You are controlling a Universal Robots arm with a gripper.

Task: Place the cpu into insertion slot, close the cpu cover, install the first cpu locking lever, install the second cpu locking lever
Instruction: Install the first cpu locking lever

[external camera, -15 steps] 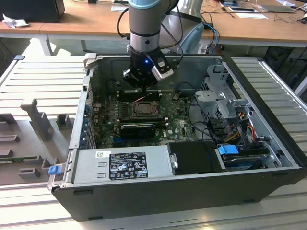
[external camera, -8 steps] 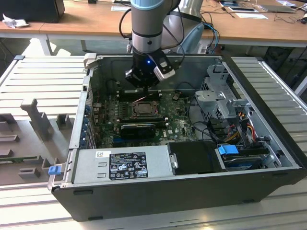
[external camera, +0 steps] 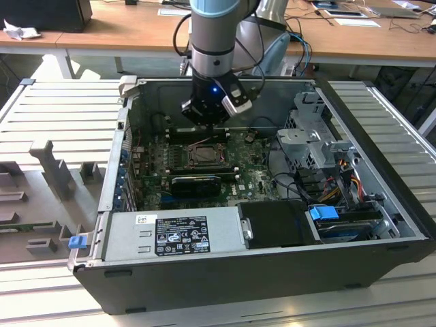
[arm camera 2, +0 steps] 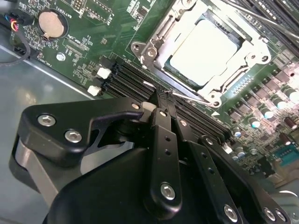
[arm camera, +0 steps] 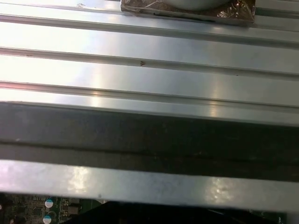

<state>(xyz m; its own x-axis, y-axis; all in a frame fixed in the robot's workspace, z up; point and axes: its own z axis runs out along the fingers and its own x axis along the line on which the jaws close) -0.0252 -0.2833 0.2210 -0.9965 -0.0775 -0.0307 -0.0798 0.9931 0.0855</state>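
- We see the black gripper [external camera: 208, 117] on the grey robot arm [external camera: 214, 41] hanging inside the open black-and-grey computer case [external camera: 225, 272], just above the green motherboard [external camera: 153, 160], beside the far edge of the socket.
- In the second wrist view the gripper [arm camera 2: 163, 100] has its two black fingers [arm camera 2: 166, 121] pressed together, nothing between them; tips sit over the long black memory slots [arm camera 2: 126, 81] right beside the socket.
- The small flat square cpu with pale beige-silver face [arm camera 2: 203, 49] lies seated flat in the square black-rimmed insertion slot [arm camera 2: 163, 65].
- The thin silvery metal cpu cover frame [arm camera 2: 161, 35] is down around the cpu, chip face showing through its window.
- A thin metal wire lever [arm camera 2: 187, 95] slants up from a socket corner to the gripper tips; it is not latched.
- A second thin wire [arm camera 2: 261, 21] crosses past the far side of the socket; its state is unclear.
- In the exterior view the insertion slot [external camera: 204, 154] sits mid-board, with a long black graphics card [external camera: 196, 184] just on the near side of it.
- A round silver coin battery [arm camera 2: 50, 24] is on the board, well apart from the socket.
- The case rests on a ribbed grey metal bench [external camera: 54, 109]; the grey power supply box [external camera: 174, 235] lines the case's near wall.
- The first wrist view looks at the ribbed metal bench surface [arm camera: 149, 70] and the dark case wall [arm camera: 149, 140].
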